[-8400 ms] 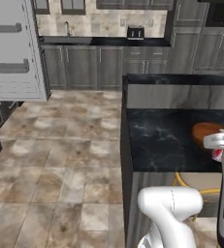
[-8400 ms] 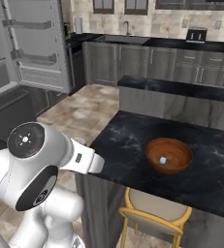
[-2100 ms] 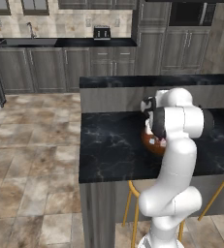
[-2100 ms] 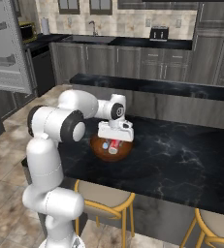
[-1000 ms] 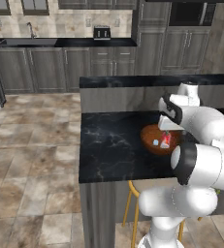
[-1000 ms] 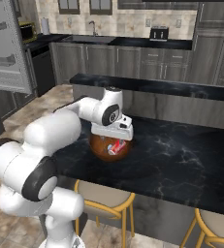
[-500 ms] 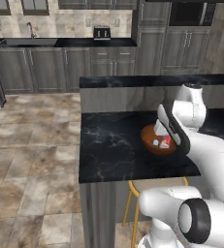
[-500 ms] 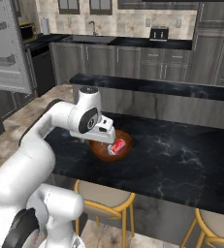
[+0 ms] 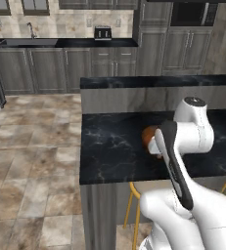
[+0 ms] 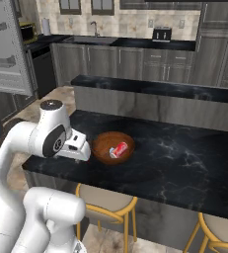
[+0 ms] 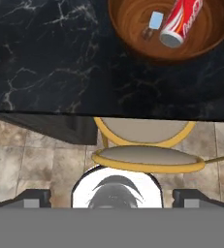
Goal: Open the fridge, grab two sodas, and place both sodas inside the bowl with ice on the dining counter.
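One soda point(image 11: 181, 22) lies in the bowl point(image 11: 133, 43) at upper right; fingers point(image 11: 111, 197) spread wide, empty; second soda remains.

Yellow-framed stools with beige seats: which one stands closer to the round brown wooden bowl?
The stool just below the bowl; the other stool stands farther along.
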